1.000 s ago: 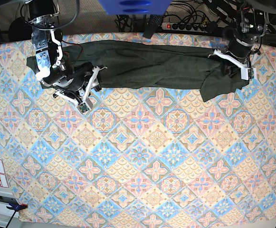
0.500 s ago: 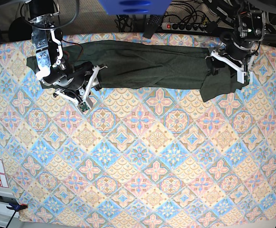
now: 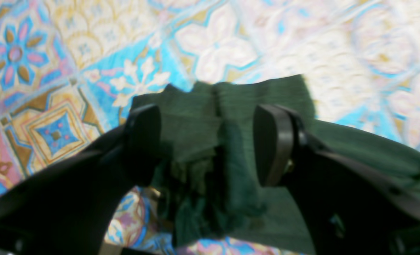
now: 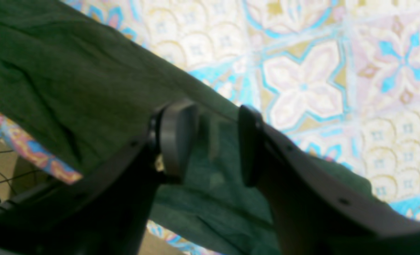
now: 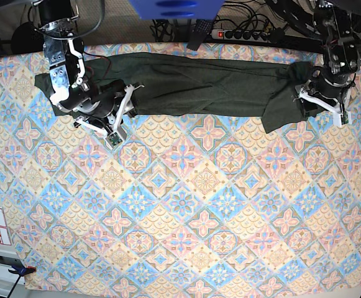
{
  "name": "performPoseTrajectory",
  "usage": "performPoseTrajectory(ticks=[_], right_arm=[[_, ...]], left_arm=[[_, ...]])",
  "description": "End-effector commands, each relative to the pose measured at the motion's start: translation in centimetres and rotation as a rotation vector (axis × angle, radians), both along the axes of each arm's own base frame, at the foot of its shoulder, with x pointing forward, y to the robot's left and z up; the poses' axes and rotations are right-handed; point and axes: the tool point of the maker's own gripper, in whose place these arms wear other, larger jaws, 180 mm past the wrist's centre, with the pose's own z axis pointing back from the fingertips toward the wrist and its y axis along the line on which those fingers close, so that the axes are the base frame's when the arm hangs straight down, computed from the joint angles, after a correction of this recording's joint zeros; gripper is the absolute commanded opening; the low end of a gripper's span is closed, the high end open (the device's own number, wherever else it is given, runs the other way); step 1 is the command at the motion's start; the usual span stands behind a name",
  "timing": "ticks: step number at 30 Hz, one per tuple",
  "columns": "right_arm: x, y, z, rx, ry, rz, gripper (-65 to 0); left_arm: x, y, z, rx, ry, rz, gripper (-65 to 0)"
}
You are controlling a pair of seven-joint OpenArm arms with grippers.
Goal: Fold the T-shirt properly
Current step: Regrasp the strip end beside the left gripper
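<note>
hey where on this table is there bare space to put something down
The patterned tablecloth lies bare across its whole near half and middle, below the T-shirt. The far strip is crowded: the shirt spans it, with the right end effector and left end effector at its ends.

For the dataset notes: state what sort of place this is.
Probably a robotics lab workbench: two arms work over a table spread with a patterned cloth clamped at the edges, a power strip and loose cables lie behind it, and a T-shirt lies stretched out for folding.

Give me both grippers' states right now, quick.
Left gripper: open, fingers either side of bunched T-shirt fabric, not clamped.
Right gripper: partly open over the T-shirt; whether it grips cannot be told.
</note>
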Motion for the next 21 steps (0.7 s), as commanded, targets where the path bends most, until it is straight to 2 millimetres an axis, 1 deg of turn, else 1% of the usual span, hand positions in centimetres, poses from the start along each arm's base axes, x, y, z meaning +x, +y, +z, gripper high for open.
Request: performPoseTrajectory(ticks=[1,4,7,9,13,15,16,17,18,21], right_arm=[[0.7,0.0,0.9,0.009,-0.036,0.003,-42.9],[0.7,0.0,0.9,0.009,-0.036,0.003,-42.9],[0.7,0.0,0.9,0.009,-0.036,0.003,-42.9],[0.7,0.0,0.9,0.009,-0.036,0.003,-42.9],[0.6,0.1,0.8,0.01,-0.033,0.004,-42.9],[0.5,0.1,0.8,0.01,-0.032,0.004,-42.9],[0.5,0.1,0.8,0.01,-0.032,0.004,-42.9],[0.5,0.1,0.8,0.01,-0.033,0.003,-42.9],[0.5,0.1,0.8,0.01,-0.033,0.003,-42.9],[0.5,0.1,0.8,0.01,-0.033,0.003,-42.9]], left_arm=[[0.8,0.5,0.4,0.01,-0.023,0.001,-24.4],[1.6,-0.8,-1.4,-0.026,0.007,-0.023,-24.4],[2.6,-2.0,-2.3,-0.053,0.016,-0.043,-24.4],[3.0,-2.5,-2.5,-0.062,0.018,-0.052,-24.4],[3.7,-4.3,-2.7,-0.077,0.02,-0.099,-24.4],[3.7,-4.7,-2.9,-0.08,0.023,-0.108,-24.6],[3.7,-4.7,-2.9,-0.08,0.023,-0.11,-25.9],[3.7,-4.7,-2.9,-0.08,0.023,-0.11,-28.7],[3.7,-4.8,-2.9,-0.082,0.023,-0.109,-33.4],[3.8,-5.0,-2.8,-0.088,0.019,-0.116,-51.7]])
